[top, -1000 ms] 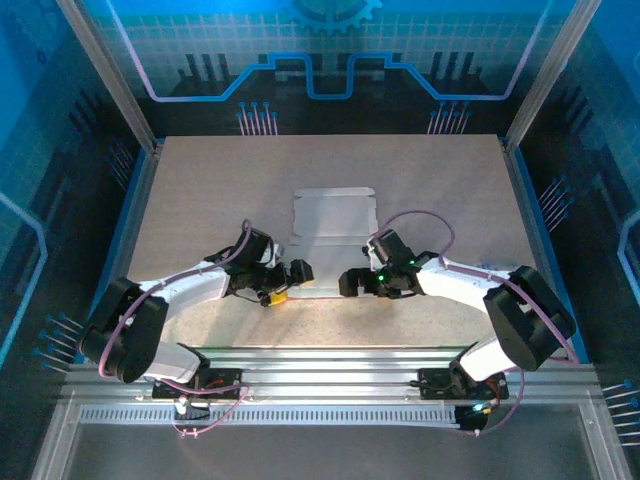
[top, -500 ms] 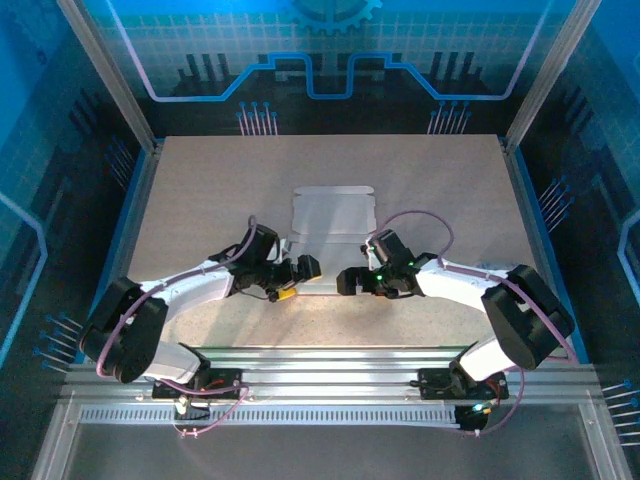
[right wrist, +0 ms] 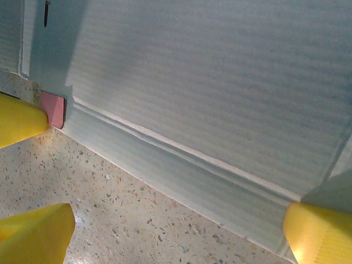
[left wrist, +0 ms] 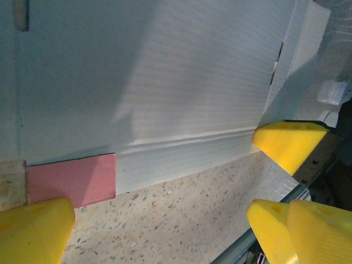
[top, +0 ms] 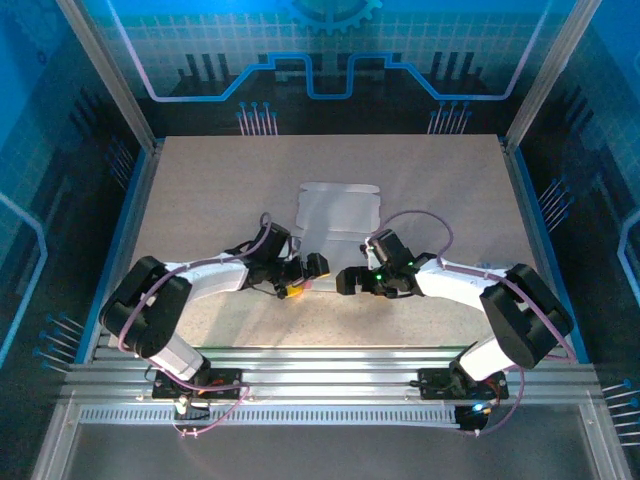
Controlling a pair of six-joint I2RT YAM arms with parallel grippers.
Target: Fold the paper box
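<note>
Jaws spread wide on both; left gripper (top: pixel 305 278) has slid rightward by the near edge of the paper box (top: pixel 338 212), right gripper (top: pixel 348 281) unmoved.

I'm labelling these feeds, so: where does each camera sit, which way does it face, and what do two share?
Top external: above and behind the bases, looking down on the table; both arms, left gripper and right gripper open by the paper box.
Left wrist: low, facing the box's near edge; its yellow fingers.
Right wrist: likewise; its yellow fingers.
Shared: creased edge, pink tab.
</note>
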